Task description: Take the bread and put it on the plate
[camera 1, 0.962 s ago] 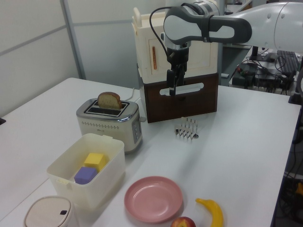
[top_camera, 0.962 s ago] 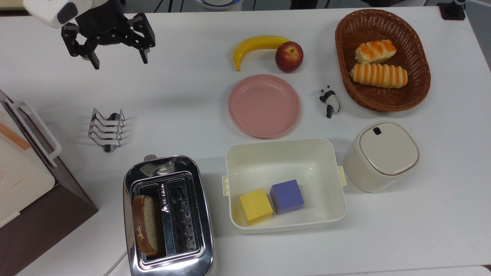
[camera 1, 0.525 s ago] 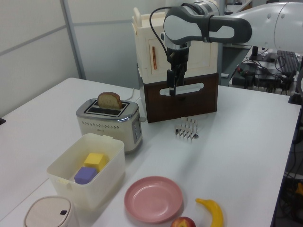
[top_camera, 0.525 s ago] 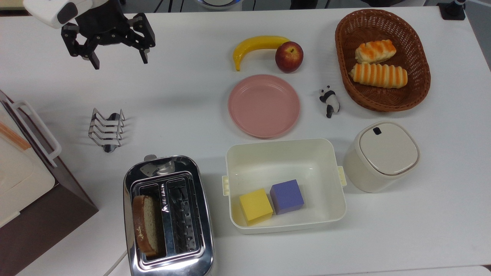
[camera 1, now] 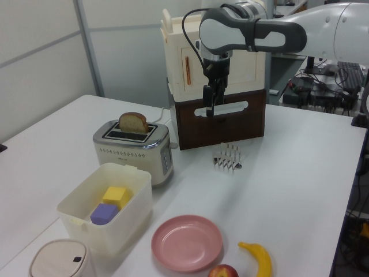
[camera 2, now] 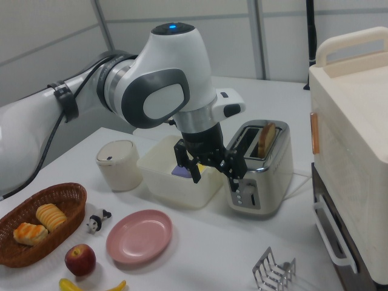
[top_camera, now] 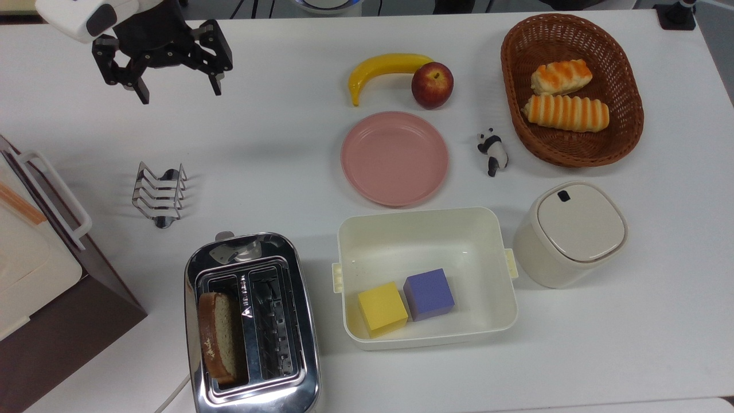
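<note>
The bread [top_camera: 217,337] is a brown slice standing upright in one slot of the chrome toaster [top_camera: 287,321]; it also sticks out of the toaster in the left view [camera 1: 133,122] and the right view [camera 2: 265,139]. The pink plate [top_camera: 394,158] lies bare on the white table, seen too in the left view [camera 1: 187,242] and the right view [camera 2: 139,236]. My gripper [top_camera: 178,94] hangs open and holding nothing above the table near the top view's upper left, far from both; it also appears in the left view [camera 1: 210,109] and the right view [camera 2: 214,176].
A wire toast rack [top_camera: 159,193] stands between gripper and toaster. A cream tub [top_camera: 499,269] holds a yellow and a purple cube. Banana [top_camera: 384,67], apple [top_camera: 432,85], panda figure [top_camera: 492,151], basket [top_camera: 516,103] with striped rolls and a lidded canister [top_camera: 570,232] surround the plate. A cream-and-brown cabinet [top_camera: 34,287] stands at the top view's left.
</note>
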You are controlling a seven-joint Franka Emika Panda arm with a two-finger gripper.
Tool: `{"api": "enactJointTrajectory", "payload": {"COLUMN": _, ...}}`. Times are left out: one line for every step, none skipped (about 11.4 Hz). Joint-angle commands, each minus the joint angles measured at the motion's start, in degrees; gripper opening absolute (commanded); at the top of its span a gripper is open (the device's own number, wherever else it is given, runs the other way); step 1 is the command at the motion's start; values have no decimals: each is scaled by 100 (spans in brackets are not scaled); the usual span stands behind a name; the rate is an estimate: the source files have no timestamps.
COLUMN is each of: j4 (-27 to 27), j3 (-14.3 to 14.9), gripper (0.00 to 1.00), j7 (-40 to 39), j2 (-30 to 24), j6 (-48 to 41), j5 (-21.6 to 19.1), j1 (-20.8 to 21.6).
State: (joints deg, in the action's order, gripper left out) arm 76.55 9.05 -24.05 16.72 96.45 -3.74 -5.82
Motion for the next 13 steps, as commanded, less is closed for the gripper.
{"api": "enactJointTrajectory", "payload": {"j4": 176, "j3": -9, "gripper": 100, "j7": -39, "j2": -187, "j6": -73, "j5": 93, "j1": 37}}
{"api": "enactJointTrajectory", "payload": {"j4": 185, "j3": -9, "gripper": 100, "j7": -30, "j2": -178, "j6": -65, "j5": 93, "j1": 37}}
{"api": "enactJointTrajectory", "payload": {"j4": 185, "j3": -18, "gripper": 100, "j7": -30, "j2": -178, "j6": -56, "j5": 84, "j1": 45}}
{"api": "enactJointTrajectory", "payload": {"j4": 185, "j3": -18, "gripper": 100, "j7": -30, "j2": -169, "j6": -47, "j5": 75, "j1": 37}}
{"api": "enactJointTrajectory", "payload": {"j4": 185, "j3": -18, "gripper": 100, "j7": -56, "j2": -152, "j6": -47, "j5": 66, "j1": 45}}
{"api": "enactJointTrajectory", "payload": {"j4": 177, "j3": -18, "gripper": 100, "j7": -39, "j2": -126, "j6": -21, "j5": 66, "j1": 37}}
{"api": "enactJointTrajectory", "payload": {"j4": 185, "j3": -18, "gripper": 100, "j7": -30, "j2": -117, "j6": 49, "j5": 58, "j1": 37}}
{"api": "enactJointTrajectory", "payload": {"j4": 185, "j3": -18, "gripper": 100, "j7": -30, "j2": -117, "j6": 58, "j5": 57, "j1": 37}}
{"api": "enactJointTrajectory", "payload": {"j4": 185, "j3": -18, "gripper": 100, "j7": -30, "j2": -108, "j6": 76, "j5": 49, "j1": 37}}
{"api": "enactJointTrajectory", "payload": {"j4": 177, "j3": -18, "gripper": 100, "j7": -21, "j2": -56, "j6": 102, "j5": 40, "j1": 37}}
{"api": "enactJointTrajectory", "payload": {"j4": 185, "j3": -44, "gripper": 100, "j7": -4, "j2": -38, "j6": 346, "j5": 31, "j1": 45}}
{"api": "enactJointTrajectory", "payload": {"j4": 185, "j3": -53, "gripper": 100, "j7": 58, "j2": -20, "j6": 644, "j5": -4, "j1": 54}}
{"api": "enactJointTrajectory", "payload": {"j4": 185, "j3": -61, "gripper": 100, "j7": 128, "j2": 58, "j6": 874, "j5": -13, "j1": 63}}
